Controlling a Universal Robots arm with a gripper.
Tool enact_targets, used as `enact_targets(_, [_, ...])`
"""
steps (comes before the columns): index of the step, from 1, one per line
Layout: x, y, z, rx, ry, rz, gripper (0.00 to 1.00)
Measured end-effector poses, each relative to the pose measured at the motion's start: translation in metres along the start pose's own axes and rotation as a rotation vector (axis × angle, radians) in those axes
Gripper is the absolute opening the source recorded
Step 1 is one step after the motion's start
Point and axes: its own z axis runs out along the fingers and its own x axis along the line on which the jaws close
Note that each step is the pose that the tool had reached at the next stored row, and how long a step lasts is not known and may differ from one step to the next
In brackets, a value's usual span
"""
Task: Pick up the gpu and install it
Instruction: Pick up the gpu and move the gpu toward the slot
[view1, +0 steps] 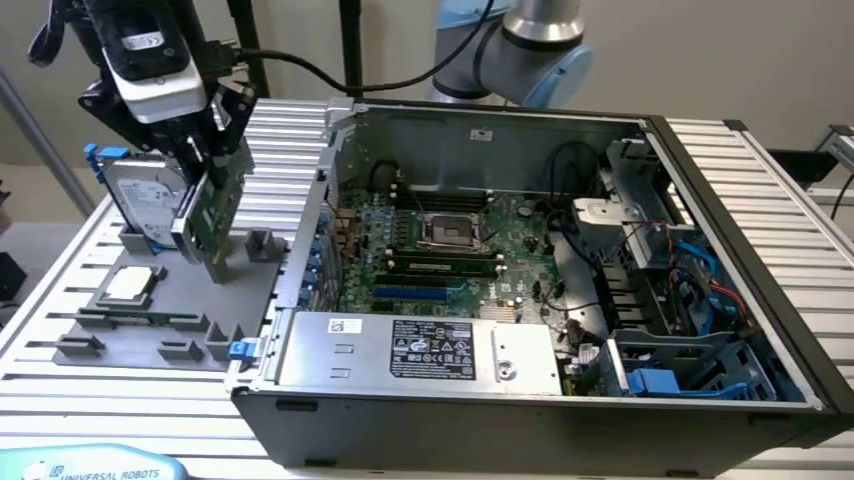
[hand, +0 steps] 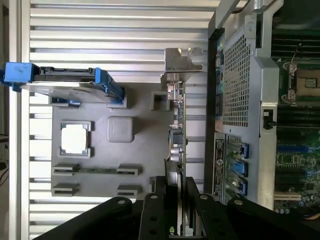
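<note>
The gpu (view1: 214, 215) stands on edge over the grey parts tray (view1: 174, 335), its green circuit board facing the exterior view's right. My gripper (view1: 220, 160) comes down from above and is shut on the card's upper edge. In the wrist view the gpu (hand: 178, 130) runs edge-on away from my gripper (hand: 175, 189), with its silver bracket (hand: 182, 59) at the far end. Whether its lower edge still touches the tray's holder (view1: 256, 245) I cannot tell. The open computer case (view1: 747, 200) lies at the exterior view's right of the card, motherboard (view1: 441, 250) exposed.
On the tray stand a silver hard drive with blue rails (view1: 140, 200), a square silver CPU chip (view1: 134, 283) and a memory stick (hand: 95, 170). The case wall (view1: 314, 215) rises close beside the card. A flat silver cover and a drive bay with blue parts fill the case's near side.
</note>
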Motion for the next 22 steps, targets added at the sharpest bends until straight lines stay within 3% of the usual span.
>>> enact_targets(18, [-0.082, -0.0013, -0.0800, -0.0013, 0.0080, 0.000, 0.27])
enact_targets(22, [-0.101, -0.0011, -0.0900, -0.0020, 0.0098, 0.001, 0.27])
